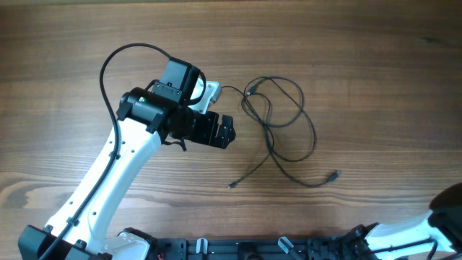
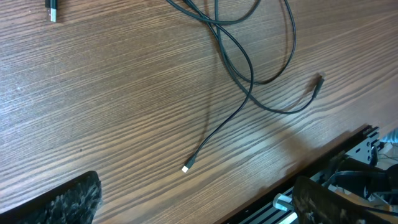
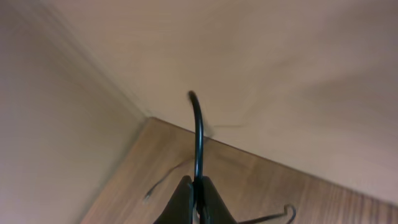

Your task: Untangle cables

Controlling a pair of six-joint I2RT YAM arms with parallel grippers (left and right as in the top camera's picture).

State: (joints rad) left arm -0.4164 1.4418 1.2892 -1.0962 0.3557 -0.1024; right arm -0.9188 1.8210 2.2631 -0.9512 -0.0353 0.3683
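Observation:
The thin black cables (image 1: 270,141) lie in a loose tangle on the wooden table, right of centre, with loops crossing near the top. Two plug ends lie towards the front: one at the left (image 1: 231,186) and one at the right (image 1: 334,174). My left gripper (image 1: 229,133) hovers just left of the tangle, open and empty. In the left wrist view its fingers (image 2: 196,186) are spread wide above the cables (image 2: 239,106), a silvery plug end (image 2: 186,168) between them. My right gripper (image 3: 198,183) is shut on a black cable, which rises past its tips.
The left arm's thick black cable (image 1: 108,65) arcs over the table at the left. A black rail (image 1: 253,249) runs along the table's front edge. The right arm (image 1: 449,209) sits at the front right corner. Another plug end (image 2: 51,9) lies apart.

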